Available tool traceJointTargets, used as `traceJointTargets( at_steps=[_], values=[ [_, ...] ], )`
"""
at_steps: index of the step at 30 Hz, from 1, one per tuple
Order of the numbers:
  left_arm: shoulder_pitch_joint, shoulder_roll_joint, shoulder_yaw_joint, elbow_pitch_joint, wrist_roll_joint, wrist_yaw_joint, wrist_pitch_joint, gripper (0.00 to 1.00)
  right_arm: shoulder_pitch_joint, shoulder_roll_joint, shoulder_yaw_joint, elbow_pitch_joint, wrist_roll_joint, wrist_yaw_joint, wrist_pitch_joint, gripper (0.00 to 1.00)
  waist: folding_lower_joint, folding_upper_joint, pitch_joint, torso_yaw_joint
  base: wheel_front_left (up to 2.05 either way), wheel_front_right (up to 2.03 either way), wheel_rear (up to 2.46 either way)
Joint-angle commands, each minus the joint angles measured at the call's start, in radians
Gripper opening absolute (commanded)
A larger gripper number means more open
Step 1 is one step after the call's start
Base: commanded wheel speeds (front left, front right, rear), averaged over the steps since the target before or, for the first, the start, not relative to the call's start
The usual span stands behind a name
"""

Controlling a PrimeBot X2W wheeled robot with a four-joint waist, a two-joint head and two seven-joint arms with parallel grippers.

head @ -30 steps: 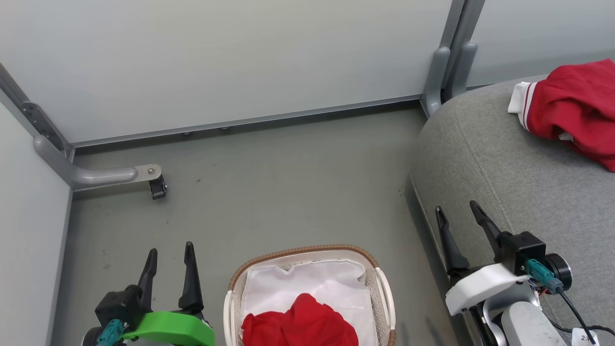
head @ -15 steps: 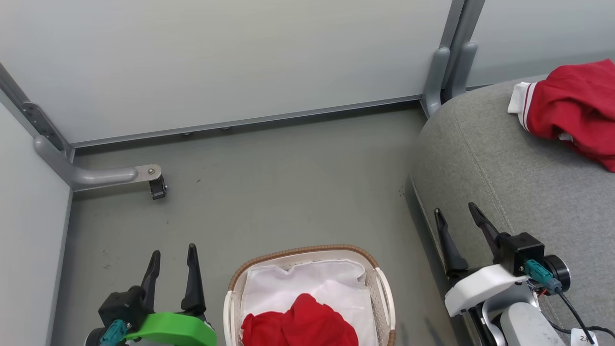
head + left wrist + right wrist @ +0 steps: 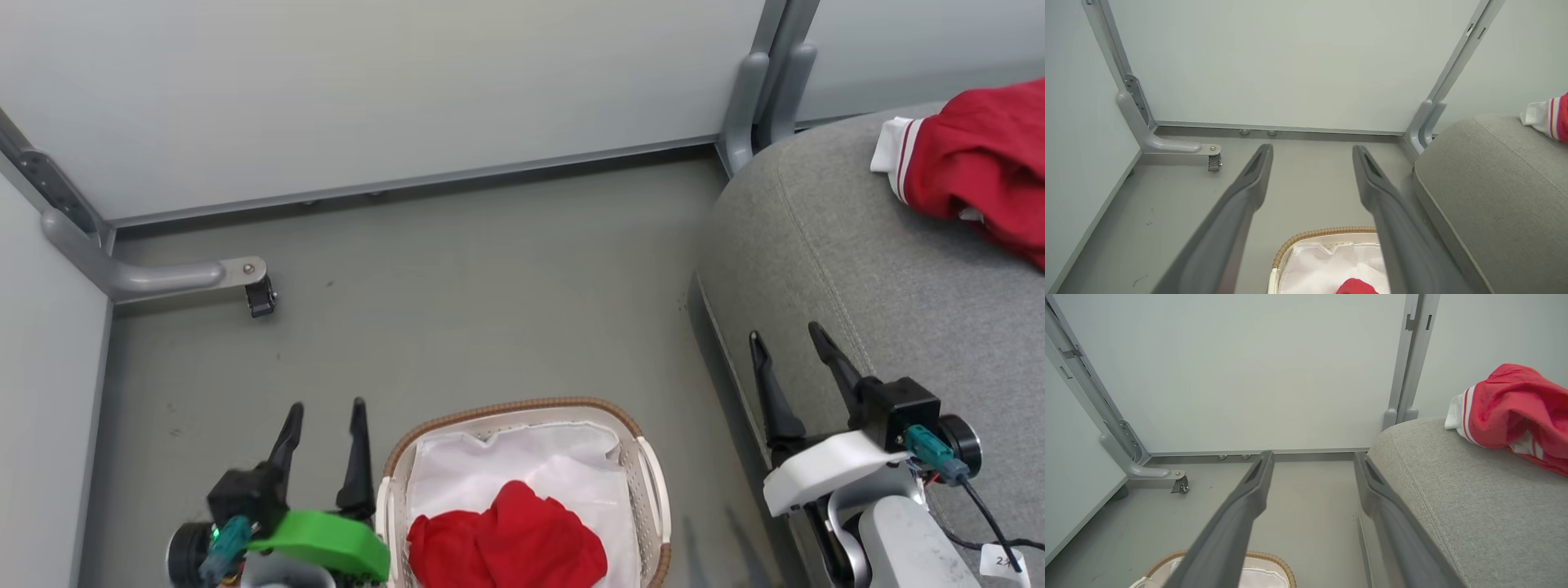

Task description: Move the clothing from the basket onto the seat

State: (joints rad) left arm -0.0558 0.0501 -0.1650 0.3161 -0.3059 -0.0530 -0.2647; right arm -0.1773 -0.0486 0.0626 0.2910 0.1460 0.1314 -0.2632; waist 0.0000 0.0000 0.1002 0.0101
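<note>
Lying bunched at 6 o'clock in the head view, the plain red garment (image 3: pixel 506 543) is seen inside the basket (image 3: pixel 522 401). It is heaped on the white liner (image 3: pixel 522 461) toward the near end, and its lower edge is cut by the frame. The basket is set on the grey floor (image 3: pixel 490 286).

The striped garment (image 3: pixel 971 175) is found at 2 o'clock, crumpled on the seat (image 3: pixel 857 269), with a white cuff with red stripes turned toward 9 o'clock. The seat is spread from 2 to 5 o'clock, its rounded edge near the basket but apart from it.

The left gripper (image 3: pixel 326 404) is noted at 7 o'clock, just beside the basket's rim on its 9 o'clock side, fingers pointed to 12. Whether the rim is touched cannot be told. Its jaws are held wide apart with nothing between them. In the left wrist view, bare floor is seen through the gap, with the basket's far rim and a scrap of red below.

The right gripper (image 3: pixel 784 331) is noted at 4 o'clock, over the seat's rounded edge, fingers pointed between 11 and 12. Its jaws are likewise spread wide and empty. In the right wrist view, one finger is laid over the floor and the other over the seat's edge.

A pale wall panel (image 3: pixel 408 90) is recorded from 10 to 1 o'clock, a grey post (image 3: pixel 763 90) at 1, and a caster foot (image 3: pixel 260 296) at 9.
</note>
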Motion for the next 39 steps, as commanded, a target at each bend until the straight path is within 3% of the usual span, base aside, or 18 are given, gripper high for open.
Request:
traceJointTargets(
  at_steps=[1,13,25,32,39],
  values=[
    [-0.034,0.001,-0.012,0.016,0.019,-0.009,0.001,1.00,-0.015,-0.004,-0.008,-0.008,-0.008,-0.001,-0.002,1.00,0.0000,0.0000,0.033,-0.004,0.00,0.00,0.00],
    [-0.342,0.001,-0.204,0.315,0.041,-0.045,0.013,1.00,-0.132,-0.004,-0.035,-0.068,-0.020,-0.001,-0.002,1.00,0.0000,0.0000,0.265,-0.058,0.00,0.00,0.00],
    [-0.561,0.003,-0.468,0.627,-0.001,-0.077,0.143,1.00,-0.219,-0.003,-0.017,-0.106,0.051,-0.001,-0.002,1.00,0.0000,0.0000,0.485,-0.150,0.00,0.00,0.00],
    [-0.617,0.004,-0.590,0.707,-0.057,-0.078,0.205,1.00,-0.260,-0.003,0.001,-0.125,0.081,-0.001,-0.002,1.00,0.0000,0.0000,0.571,-0.182,0.00,0.00,0.00],
    [-0.680,0.006,-0.636,0.791,-0.104,-0.078,0.231,1.00,-0.290,-0.003,0.006,-0.136,0.103,-0.001,-0.002,1.00,0.0000,0.0000,0.643,-0.192,0.00,0.00,0.00]
  ],
)
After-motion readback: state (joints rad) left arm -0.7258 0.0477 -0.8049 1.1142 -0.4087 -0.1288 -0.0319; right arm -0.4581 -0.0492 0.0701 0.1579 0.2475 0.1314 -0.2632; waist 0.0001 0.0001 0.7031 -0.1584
